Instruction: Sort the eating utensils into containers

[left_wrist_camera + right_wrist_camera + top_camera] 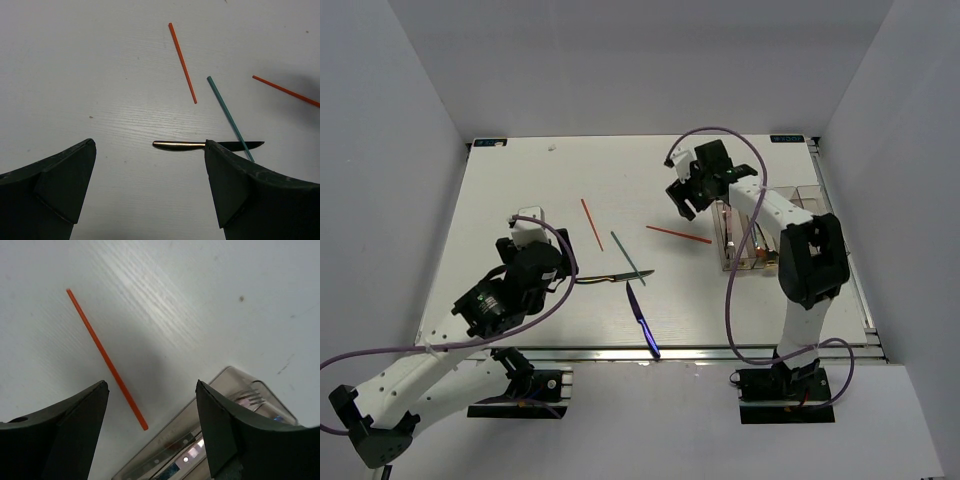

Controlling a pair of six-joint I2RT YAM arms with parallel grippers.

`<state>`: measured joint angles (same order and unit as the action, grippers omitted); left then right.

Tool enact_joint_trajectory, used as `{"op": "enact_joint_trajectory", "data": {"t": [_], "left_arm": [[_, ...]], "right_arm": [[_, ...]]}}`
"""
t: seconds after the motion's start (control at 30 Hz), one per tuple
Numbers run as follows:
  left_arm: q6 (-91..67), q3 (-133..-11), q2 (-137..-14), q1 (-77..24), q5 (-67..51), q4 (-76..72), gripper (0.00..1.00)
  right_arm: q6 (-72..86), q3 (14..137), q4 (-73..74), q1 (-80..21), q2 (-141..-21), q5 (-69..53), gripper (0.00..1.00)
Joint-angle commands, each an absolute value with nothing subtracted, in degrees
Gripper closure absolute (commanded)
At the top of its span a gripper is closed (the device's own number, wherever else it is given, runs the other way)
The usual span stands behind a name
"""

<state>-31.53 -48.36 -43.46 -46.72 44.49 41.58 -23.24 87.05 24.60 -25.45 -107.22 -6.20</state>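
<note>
Loose utensils lie mid-table: a dark knife with a yellowish handle (613, 278) (180, 145), a teal chopstick (628, 257) (227, 112) crossing its blade, a blue knife (642, 318), and two red chopsticks (591, 223) (678, 234). My left gripper (542, 262) (149, 145) hangs open just short of the dark knife's handle and holds nothing. My right gripper (688, 200) (151, 387) is open and empty above the table, left of the containers (760, 240) (200, 440). A red chopstick (105, 357) lies just left of that bin, and fork tines (250, 396) show inside it.
Purple cables (735, 290) loop around both arms. White walls close the table on the left, back and right. The row of bins stands near the right edge, next to the right arm (808, 260).
</note>
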Motion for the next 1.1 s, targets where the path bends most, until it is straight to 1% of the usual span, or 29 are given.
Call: {"op": "enact_joint_trajectory", "data": {"t": [0.0, 0.17, 0.3, 0.4, 0.63, 0.67, 0.77, 0.8, 0.87, 0.9, 0.93, 1.0, 1.07], "left_arm": [[-31.7, -48.3, -43.4, -46.8, 45.4, 41.7, 0.02], [-31.6, -48.3, -44.5, -46.8, 45.1, 41.7, 0.02], [-31.5, -48.3, -44.8, -46.6, 44.7, 41.5, 0.02], [-31.4, -48.3, -45.0, -46.5, 44.6, 41.4, 0.02], [-31.3, -48.2, -45.1, -46.2, 44.3, 41.3, 0.02], [-31.1, -48.3, -45.2, -46.3, 44.2, 41.3, 0.02], [-31.2, -48.3, -45.3, -46.2, 44.2, 41.3, 0.02], [-31.2, -48.3, -45.4, -46.3, 44.2, 41.3, 0.02], [-31.2, -48.3, -45.3, -46.1, 44.2, 41.3, 0.02], [-31.2, -48.3, -45.3, -46.2, 44.1, 41.3, 0.02], [-31.1, -48.2, -45.3, -46.1, 44.1, 41.2, 0.02], [-31.1, -48.3, -45.4, -46.2, 43.9, 41.2, 0.02], [-31.1, -48.2, -45.4, -46.1, 43.9, 41.2, 0.02]], "right_arm": [[-28.5, 89.0, 32.4, -25.0, -110.6, -9.1, 0.25], [-30.0, 88.8, 36.5, -25.7, -114.1, -12.2, 0.32], [-30.6, 85.7, 35.1, -26.4, -113.6, -11.5, 0.34], [-31.5, 83.9, 34.5, -26.3, -115.0, -10.6, 0.39], [-32.1, 83.7, 31.3, -26.1, -118.6, -8.6, 0.42], [-32.0, 84.0, 31.3, -26.0, -118.8, -9.0, 0.45], [-31.8, 85.5, 33.6, -26.0, -120.4, -10.4, 0.68], [-31.6, 85.8, 35.1, -26.1, -121.1, -11.2, 0.81], [-31.2, 86.0, 35.9, -26.2, -121.6, -11.2, 0.97], [-30.4, 85.9, 36.2, -26.2, -121.6, -11.2, 1.0], [-30.0, 85.8, 36.4, -26.2, -121.2, -11.4, 1.0], [-28.5, 85.5, 35.7, -26.3, -117.9, -16.8, 1.0], [-25.2, 83.0, 28.7, -25.7, -112.4, -22.2, 1.0]]}}
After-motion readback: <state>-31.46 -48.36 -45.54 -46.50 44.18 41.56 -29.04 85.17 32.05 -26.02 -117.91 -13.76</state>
